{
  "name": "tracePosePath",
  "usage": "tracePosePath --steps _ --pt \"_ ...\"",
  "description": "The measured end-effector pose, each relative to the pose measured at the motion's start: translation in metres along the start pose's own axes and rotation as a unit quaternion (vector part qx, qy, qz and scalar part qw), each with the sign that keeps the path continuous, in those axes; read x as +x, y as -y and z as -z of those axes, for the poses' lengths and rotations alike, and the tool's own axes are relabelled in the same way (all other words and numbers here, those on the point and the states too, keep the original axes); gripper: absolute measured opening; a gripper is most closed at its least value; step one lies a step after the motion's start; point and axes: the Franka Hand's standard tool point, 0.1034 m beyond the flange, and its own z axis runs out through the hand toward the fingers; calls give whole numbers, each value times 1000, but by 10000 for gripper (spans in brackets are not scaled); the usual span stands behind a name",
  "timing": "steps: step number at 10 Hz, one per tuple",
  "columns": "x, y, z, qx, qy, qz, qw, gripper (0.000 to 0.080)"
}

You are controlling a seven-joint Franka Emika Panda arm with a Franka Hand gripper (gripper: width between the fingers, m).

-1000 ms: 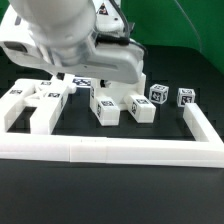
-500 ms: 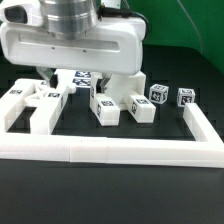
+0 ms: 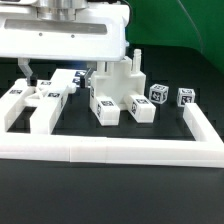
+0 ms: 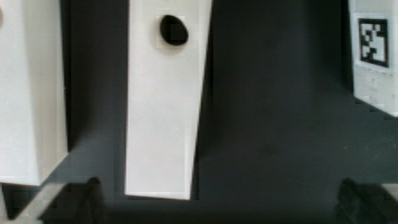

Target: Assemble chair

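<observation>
Wide-spread, empty hand (image 4: 217, 203) hovering over loose chair parts (image 3: 106, 108).
The white parts lie apart on the dark table (image 3: 165, 125), inside the border rail (image 3: 110, 151); a holed bar (image 4: 167, 110) lies directly below the hand.

The chair parts (image 3: 105, 108) are plain white, their shaded sides pale grey, each carrying black-and-white square tags (image 3: 158, 93) in a blocky checker-like pattern, and the rail (image 3: 110, 150) is the same plain white. The table (image 3: 172, 126) is black, the backdrop (image 3: 190, 40) green, and the arm's casing (image 3: 70, 40) white with grey shading. In the wrist view a white bar (image 4: 169, 110) has one black oval hole (image 4: 173, 28), another white part (image 4: 374, 85) bears a black-and-white tag, the table reads dark charcoal, and the fingers (image 4: 68, 205) are dark grey.
</observation>
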Motion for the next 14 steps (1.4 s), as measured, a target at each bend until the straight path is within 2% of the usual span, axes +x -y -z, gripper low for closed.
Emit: tracePosePath --steps 1,2,4,9,12,14 --pt "-1 0 -1 0 1 0 1000 649" --pt "-8 -5 -9 4 14 -7 1000 649" --pt "-22 -8 -24 26 59 -26 998 649" --pt "-23 -8 -29 24 60 -25 998 649" --pt "-14 -13 -47 16 62 -20 998 649" --pt "-18 -21 -58 12 62 -6 998 649"
